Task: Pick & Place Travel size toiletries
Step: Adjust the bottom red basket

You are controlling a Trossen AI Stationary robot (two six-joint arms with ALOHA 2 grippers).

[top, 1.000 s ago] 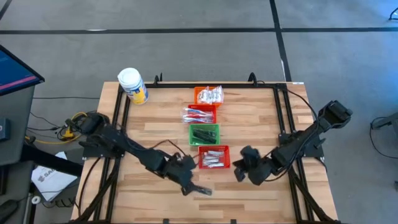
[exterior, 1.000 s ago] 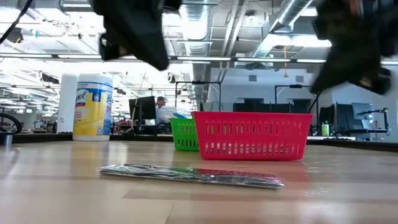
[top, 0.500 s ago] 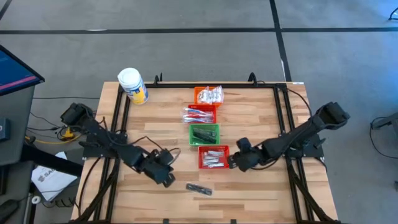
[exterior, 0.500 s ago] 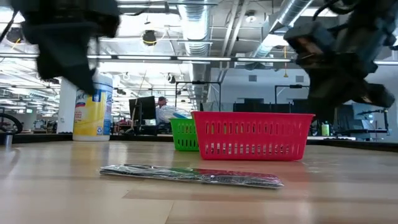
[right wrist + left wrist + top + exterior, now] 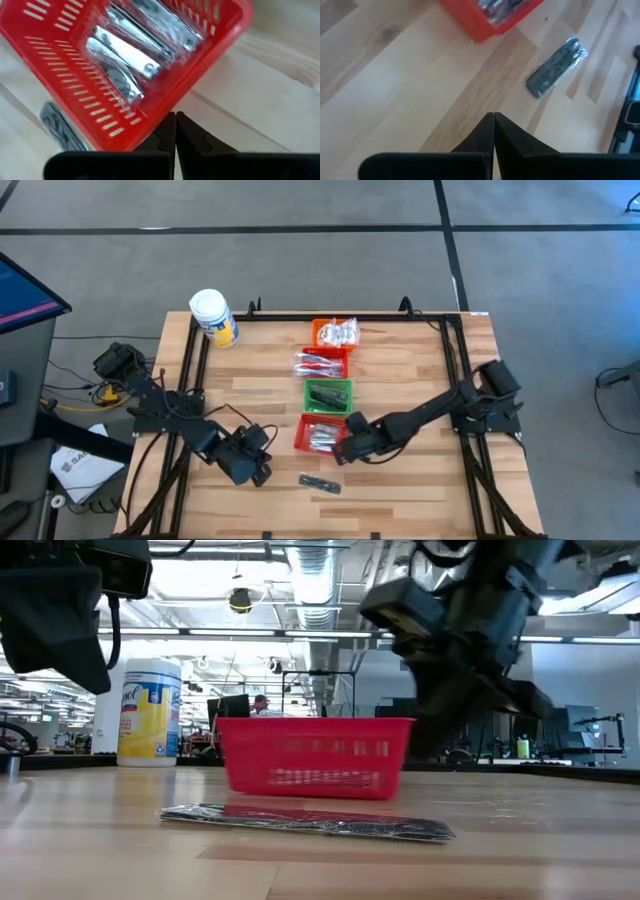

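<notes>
A dark flat strip (image 5: 320, 483) lies flat on the table near the front edge; it also shows in the low view (image 5: 310, 823) and the left wrist view (image 5: 557, 67). A red mesh basket (image 5: 318, 434) holding silvery nail clippers stands on the table just beyond the strip. My right gripper (image 5: 345, 448) is shut and sits at the basket's right side. My left gripper (image 5: 252, 468) is shut and empty, left of the strip (image 5: 493, 117). My right gripper pushes the red basket's right side wall (image 5: 161, 111) with its shut fingertips (image 5: 169, 125). It comes at the wall low, from the table's right. The basket stands on its base on the table.
Behind the red basket stand a green basket (image 5: 328, 394) with dark strips, a basket of toothbrushes (image 5: 322, 363) and an orange basket (image 5: 335, 333) with sachets. A white jar with a yellow label (image 5: 213, 317) stands at the far left corner. Bare wood lies left and right of the row.
My right gripper has gone toward the table's left edge and met the red basket, which has slid a little to the left. My left gripper has drawn back from over the dark strip toward the table's left edge. The strip has stayed where it was.
</notes>
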